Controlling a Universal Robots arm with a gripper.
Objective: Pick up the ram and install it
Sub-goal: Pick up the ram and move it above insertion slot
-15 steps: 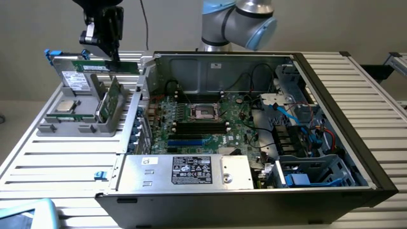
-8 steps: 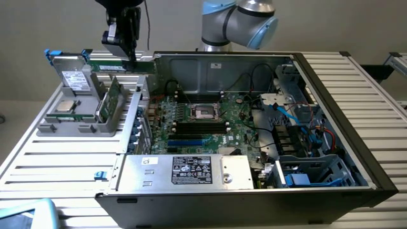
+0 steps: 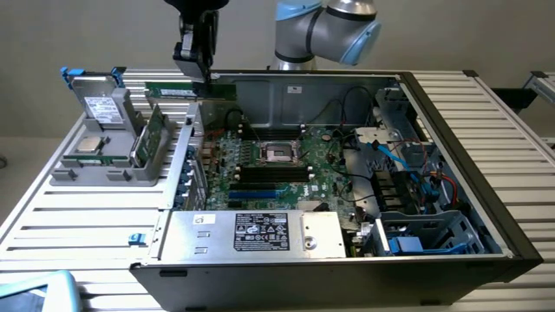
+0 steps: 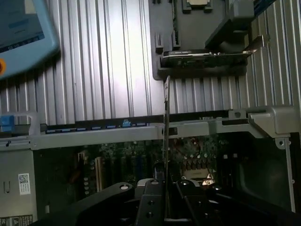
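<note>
Carrying the ram (image 3: 178,91), pinched tight in my gripper (image 3: 206,78), level in the air over the edge of the computer case (image 3: 485,214), near the grey parts holder (image 3: 104,174). Step reads as transport: pick done, install not yet. Seating it calls, I judge, for lining its long edge over the black slots (image 3: 274,173) beside the CPU socket (image 3: 279,151), kept level and square.
</note>
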